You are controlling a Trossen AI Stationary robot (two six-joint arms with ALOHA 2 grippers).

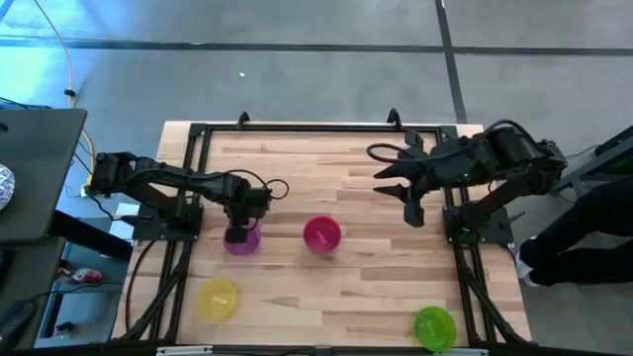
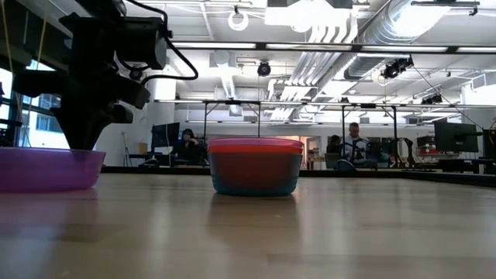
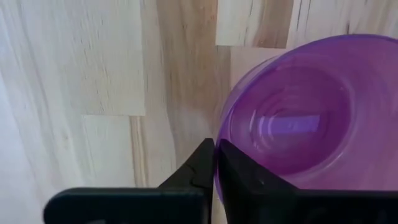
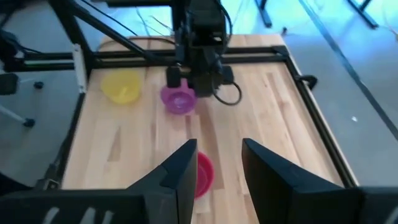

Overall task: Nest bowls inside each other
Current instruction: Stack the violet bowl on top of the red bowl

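Note:
The purple bowl [image 1: 244, 243] sits at the table's left middle, and my left gripper [image 1: 237, 233] is down on it from above, shut on its rim. In the low view the purple bowl [image 2: 46, 169] looks to rest with its base on the table. A stack with a pink bowl [image 1: 321, 233] on top stands at the centre; the low view shows the stack's red rim [image 2: 254, 144] over a teal bowl [image 2: 254, 184]. The yellow bowl [image 1: 217, 299] and the green bowl [image 1: 434, 326] stand alone near the near edge. My right gripper [image 1: 406, 194] hovers open at the right. My left gripper pinches the purple bowl's rim [image 3: 221, 134], on the side toward the table's left and far edge. One finger [image 3: 245, 177] is inside the bowl and the other finger [image 3: 198, 168] outside. The fingers point down from above. The bowl stays upright.
A black frame [image 1: 198, 178] runs along the table's left, far and right sides. Bare wood lies between the stack and the green bowl. In the right wrist view the pink bowl [image 4: 204, 174] shows between the open fingers, farther below. People sit in the room beyond [image 2: 353, 143].

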